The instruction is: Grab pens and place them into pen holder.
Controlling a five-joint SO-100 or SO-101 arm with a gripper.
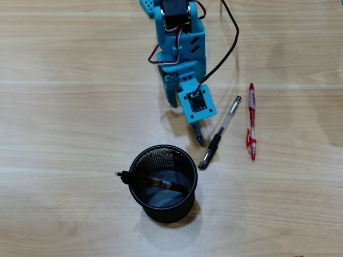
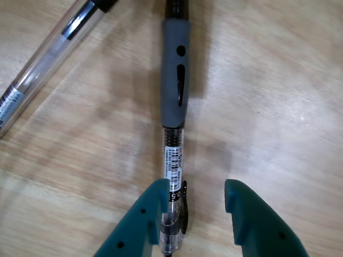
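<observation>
In the overhead view, the gripper (image 1: 199,140) is seen low over the table (image 1: 64,107), behind the pen holder (image 1: 164,183) and left of a clear pen (image 1: 220,133); a red pen (image 1: 251,121) lies further right, and one pen (image 1: 153,181) rests across the holder's rim. In the wrist view, the fingers (image 2: 140,225) are seen spread, one beside a grey-sleeved pen (image 2: 175,91); another clear pen (image 2: 45,67) lies at upper left

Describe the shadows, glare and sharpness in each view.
Overhead view: even light, sharp throughout; soft shadows lie under the pen holder and beside the claw; the table shows a faint sheen. Wrist view: the grey-sleeved pen is sharp and casts a soft shadow on the wood; the clear pen at upper left is slightly soft, with glare streaks on its barrel.
</observation>
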